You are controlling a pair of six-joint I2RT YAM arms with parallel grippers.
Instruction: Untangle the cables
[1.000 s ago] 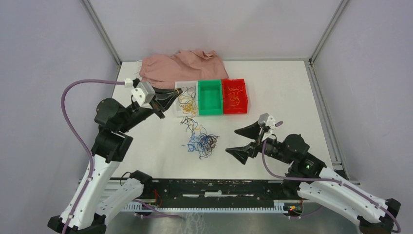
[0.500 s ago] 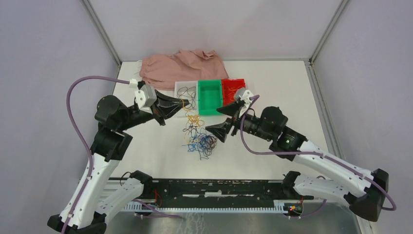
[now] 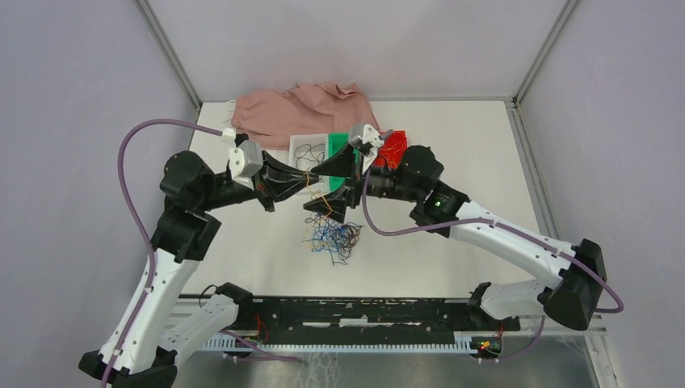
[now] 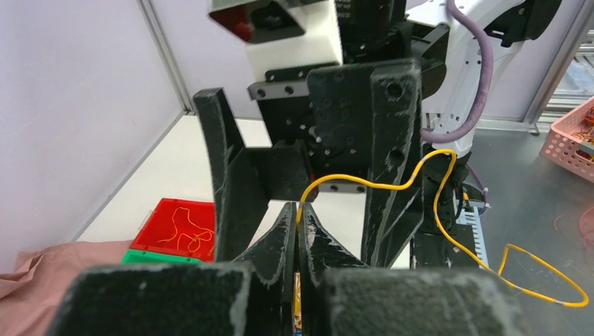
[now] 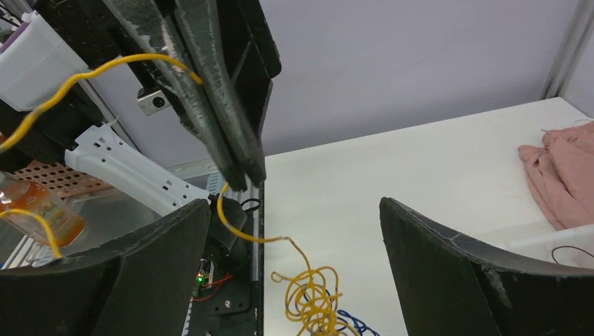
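The loose cables (image 3: pixel 335 236) lie in a small blue, yellow and dark bunch on the white table. My left gripper (image 3: pixel 305 183) is shut on one yellow strand (image 4: pixel 378 183) and holds it above the bunch (image 5: pixel 315 294). In the left wrist view its jaws (image 4: pixel 298 218) are pressed together on the wire. My right gripper (image 3: pixel 310 191) is open and empty. Its two fingers (image 4: pixel 228 175) stand either side of the left gripper's tip (image 5: pixel 231 133). In the right wrist view the strand (image 5: pixel 238 227) hangs between the wide-open right gripper (image 5: pixel 294 252).
A white bin (image 3: pixel 305 149), a green bin (image 3: pixel 338 142) and a red bin (image 3: pixel 394 149) with orange strands stand in a row behind the grippers. A pink cloth (image 3: pixel 299 109) lies at the back. The right arm (image 3: pixel 485 230) reaches across the table's middle.
My right arm has swung from the near right up to the left gripper, still open. My left gripper has moved a little right with the yellow strand.
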